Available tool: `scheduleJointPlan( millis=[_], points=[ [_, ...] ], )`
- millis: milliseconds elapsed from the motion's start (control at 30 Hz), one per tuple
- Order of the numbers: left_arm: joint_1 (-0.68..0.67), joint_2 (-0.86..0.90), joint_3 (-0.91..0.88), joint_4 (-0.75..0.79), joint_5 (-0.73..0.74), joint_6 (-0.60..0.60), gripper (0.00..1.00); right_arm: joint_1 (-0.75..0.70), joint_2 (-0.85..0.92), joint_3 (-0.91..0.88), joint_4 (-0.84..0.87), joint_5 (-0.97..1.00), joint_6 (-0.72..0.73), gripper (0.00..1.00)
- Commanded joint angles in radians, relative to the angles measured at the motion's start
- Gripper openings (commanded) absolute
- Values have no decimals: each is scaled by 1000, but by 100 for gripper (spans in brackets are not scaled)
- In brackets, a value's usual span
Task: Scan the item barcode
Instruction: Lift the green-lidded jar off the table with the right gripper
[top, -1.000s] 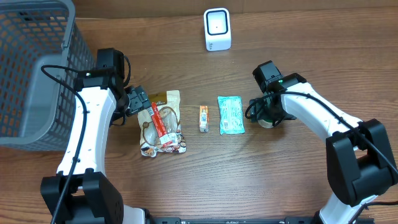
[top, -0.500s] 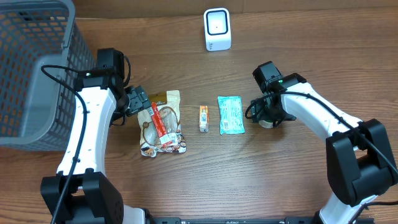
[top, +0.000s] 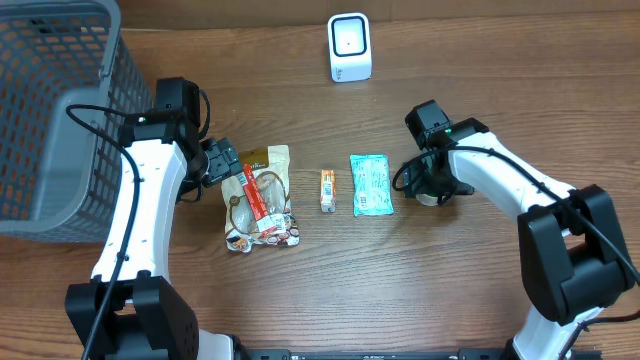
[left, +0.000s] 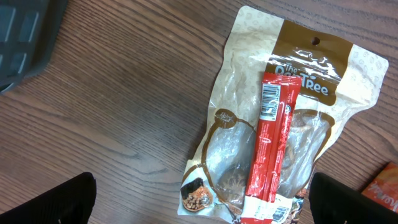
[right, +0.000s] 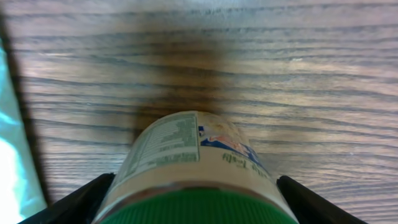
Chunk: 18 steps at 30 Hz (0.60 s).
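One green-capped jar (right: 193, 155) inside right end effector (right: 196, 202), grip unclear; teal packet (top: 371, 184) alongside; left end effector (left: 200, 202) wide over pouch (left: 231, 149).

Left arm (top: 135, 215): long white shell links, black joint housings, chunky black base block at 7 o'clock of the overhead view. Left green light (top: 143, 119) sits on a black joint housing (tiny, lit). Left cable (top: 121, 255): thin, black, runs along the white link. Right arm (top: 505, 185): same build, curved white links, big black block at 4 o'clock. Right green light (top: 451, 128) is beside its black wrist module. Right cable (top: 540, 185): black, along the link's top edge. Left gripper (left: 202, 202): matte black rounded fingers (left: 53, 199), plain, no markings. Right gripper (right: 193, 205): same black fingers (right: 71, 208), at 7 and 5 o'clock.
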<state>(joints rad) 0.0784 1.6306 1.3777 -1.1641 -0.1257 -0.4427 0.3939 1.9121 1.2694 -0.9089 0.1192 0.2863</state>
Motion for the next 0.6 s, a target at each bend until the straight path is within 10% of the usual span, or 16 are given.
scheduleJointPlan(
  millis=[0,567],
  points=[
    [0,-1,16,-2,-12,-10,100,-2,13,-7,3,0,-3,82],
    [0,-1,16,-2,-12,-10,100,-2,6,38,-21,-1,-2,56]
  ],
)
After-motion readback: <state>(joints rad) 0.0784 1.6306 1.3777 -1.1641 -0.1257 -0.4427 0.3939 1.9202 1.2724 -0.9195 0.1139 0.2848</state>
